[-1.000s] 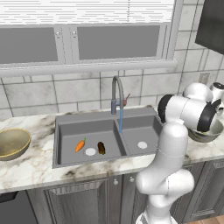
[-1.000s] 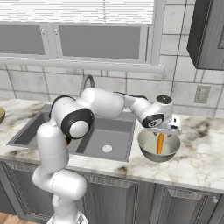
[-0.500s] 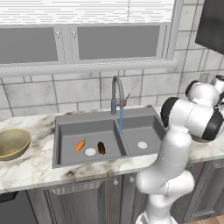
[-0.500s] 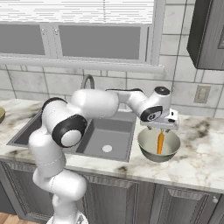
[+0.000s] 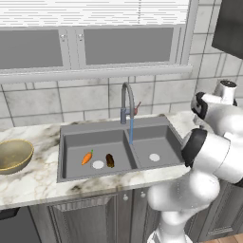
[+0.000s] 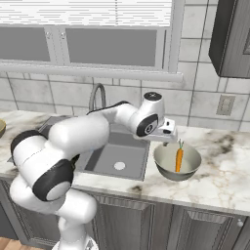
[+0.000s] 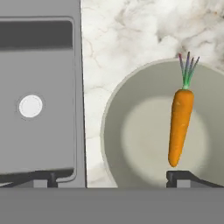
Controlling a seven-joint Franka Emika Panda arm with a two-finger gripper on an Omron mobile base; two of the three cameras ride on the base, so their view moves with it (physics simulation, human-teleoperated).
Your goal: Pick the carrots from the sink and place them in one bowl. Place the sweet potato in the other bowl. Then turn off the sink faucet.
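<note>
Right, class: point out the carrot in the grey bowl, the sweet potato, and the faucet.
carrot (image 7: pixel 180 127), hand view, middle of its orange body.
sweet potato (image 5: pixel 110 160), left base view, centre of the dark lump in the sink.
faucet (image 5: pixel 125 102), left base view, the upright neck.

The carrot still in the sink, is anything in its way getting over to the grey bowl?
The faucet stands over the sink divider, between that carrot in the left basin and the grey bowl on the right counter. Nothing covers the bowl, which holds one carrot.
</note>
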